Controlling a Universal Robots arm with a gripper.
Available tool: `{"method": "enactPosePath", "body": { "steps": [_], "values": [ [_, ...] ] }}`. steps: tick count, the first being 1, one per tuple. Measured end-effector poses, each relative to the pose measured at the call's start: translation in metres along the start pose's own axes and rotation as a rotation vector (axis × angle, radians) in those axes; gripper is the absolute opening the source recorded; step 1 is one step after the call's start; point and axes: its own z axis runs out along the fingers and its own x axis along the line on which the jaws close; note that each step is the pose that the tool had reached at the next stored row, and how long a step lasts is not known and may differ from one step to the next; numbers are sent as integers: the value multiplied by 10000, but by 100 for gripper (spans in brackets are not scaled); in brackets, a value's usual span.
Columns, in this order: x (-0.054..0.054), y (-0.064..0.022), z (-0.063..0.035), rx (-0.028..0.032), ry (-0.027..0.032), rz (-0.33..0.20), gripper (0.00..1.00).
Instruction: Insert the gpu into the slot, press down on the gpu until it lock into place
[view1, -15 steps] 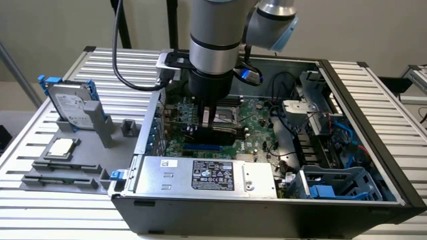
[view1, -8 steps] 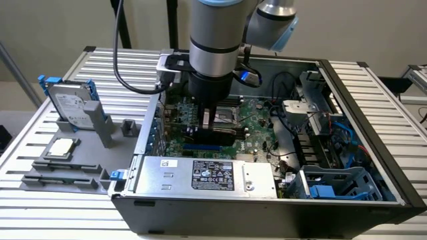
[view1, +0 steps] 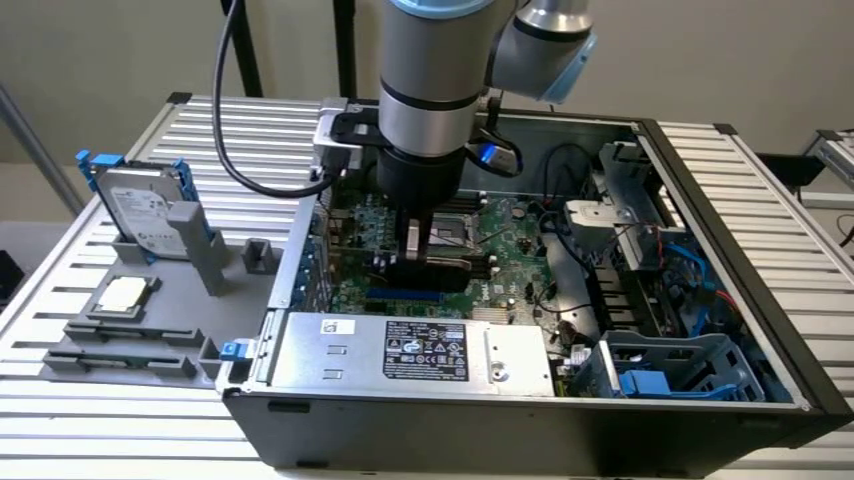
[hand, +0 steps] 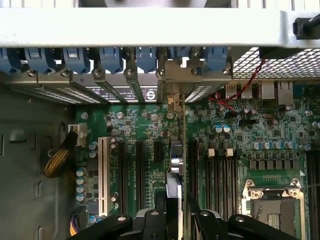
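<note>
Flat black gpu (view1: 438, 272), upright in the clamped pincer (hand: 173, 224)

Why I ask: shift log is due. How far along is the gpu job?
Done: the gpu is inside the case, held upright over the slot. In hand: the claw grips its top edge. Left: part of the blue slot shows at the card's lower edge, so full seating and the lock cannot be confirmed.
</note>
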Motion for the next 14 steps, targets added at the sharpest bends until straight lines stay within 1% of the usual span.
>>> {"method": "enactPosePath", "body": {
  "steps": [14],
  "values": [
    [2, 19, 40, 0, -1, 3, 26]
  ]
}}
